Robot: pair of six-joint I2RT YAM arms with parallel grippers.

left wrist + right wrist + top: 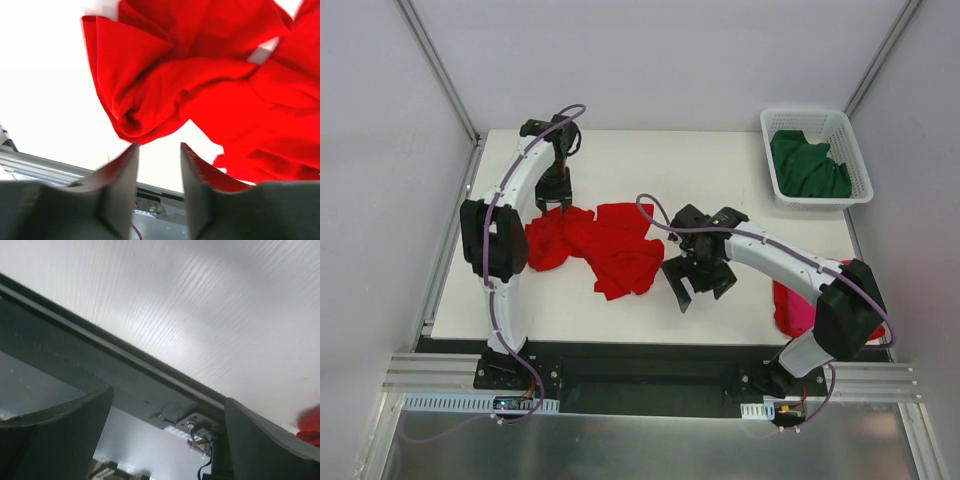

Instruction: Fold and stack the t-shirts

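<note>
1. The white table carries everything, with both arm bases along its near edge.
2. The left arm curves up the left side to the far left of the table. The right arm reaches from the near right corner in toward the middle.
3. The red t-shirt lies crumpled in loose folds on the table, left of centre and between the two grippers. In the left wrist view its bunched cloth fills most of the frame.
4. The white lattice basket stands at the far right corner of the table.
5. The dark green t-shirt is heaped inside that basket.
6. The magenta-pink t-shirt lies at the near right edge of the table, partly hidden under the right arm.
7. The right gripper hangs just right of the red t-shirt, clear of it. Its jaws are spread wide with nothing between them, and the wrist view shows only bare table and frame in the gap.
8. The left gripper points down at the far left edge of the red t-shirt. Its jaws stand a narrow gap apart, with bare table visible between them and no cloth pinched.
</note>
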